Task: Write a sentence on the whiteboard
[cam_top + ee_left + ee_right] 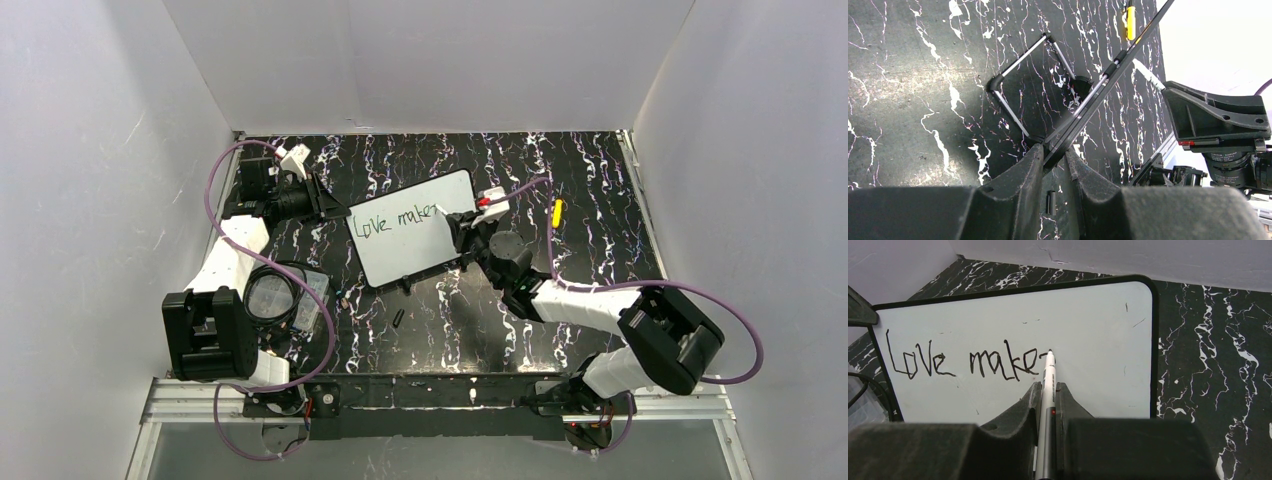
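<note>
The right fingers (pixel 1029 399) are pinched narrow on a white pen (pixel 1049 375), its tip touching the whiteboard (pixel 1088 325) just after the handwritten words "Love make". The left fingers (pixel 1028 165) are closed on the whiteboard's left edge, which sits between them. The whiteboard is near the middle of the black marbled surface (pixel 600 170). A small yellow object (pixel 557 212) lies just right of it

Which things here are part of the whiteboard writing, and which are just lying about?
In use: whiteboard, held at its edge by the left gripper; white pen in the right gripper, tip at the writing.
Lying about: yellow pen, small black cap, clear box.
</note>
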### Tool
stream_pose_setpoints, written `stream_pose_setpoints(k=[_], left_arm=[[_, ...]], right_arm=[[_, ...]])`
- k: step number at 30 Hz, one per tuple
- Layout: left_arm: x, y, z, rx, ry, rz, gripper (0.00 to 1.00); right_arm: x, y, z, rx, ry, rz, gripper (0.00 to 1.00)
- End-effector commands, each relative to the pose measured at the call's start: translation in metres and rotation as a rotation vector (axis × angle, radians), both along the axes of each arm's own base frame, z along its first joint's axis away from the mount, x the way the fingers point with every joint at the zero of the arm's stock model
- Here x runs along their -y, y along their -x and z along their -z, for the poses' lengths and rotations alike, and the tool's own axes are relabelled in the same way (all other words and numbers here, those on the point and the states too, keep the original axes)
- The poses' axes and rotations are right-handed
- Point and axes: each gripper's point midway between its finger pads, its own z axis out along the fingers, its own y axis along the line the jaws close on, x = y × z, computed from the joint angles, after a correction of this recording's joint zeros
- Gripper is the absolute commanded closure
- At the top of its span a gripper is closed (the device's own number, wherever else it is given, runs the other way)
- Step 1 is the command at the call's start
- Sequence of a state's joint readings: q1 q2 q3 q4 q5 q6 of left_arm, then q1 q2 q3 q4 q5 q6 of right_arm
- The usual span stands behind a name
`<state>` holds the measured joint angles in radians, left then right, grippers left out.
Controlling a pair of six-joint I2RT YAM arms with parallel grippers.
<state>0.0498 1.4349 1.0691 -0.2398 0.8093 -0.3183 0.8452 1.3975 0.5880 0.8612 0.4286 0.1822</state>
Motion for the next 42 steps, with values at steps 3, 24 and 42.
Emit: stream_pose_setpoints(k=[3, 24, 42], left_arm=[[0.007, 0.002, -0.016, 0.018, 0.036, 0.033, 0.80], [0.007, 0.002, -0.016, 0.018, 0.036, 0.032, 0.80], [0.007, 0.002, -0.016, 0.019, 0.036, 0.032, 0.80]], right_arm=[[-0.010, -0.010, -0.032, 0.082, -0.058, -0.006, 0.99], [0.003, 0.001, 0.000, 0.000, -0.015, 0.006, 0.99], [0.011, 0.004, 0.011, -0.030, 0.013, 0.029, 0.99]])
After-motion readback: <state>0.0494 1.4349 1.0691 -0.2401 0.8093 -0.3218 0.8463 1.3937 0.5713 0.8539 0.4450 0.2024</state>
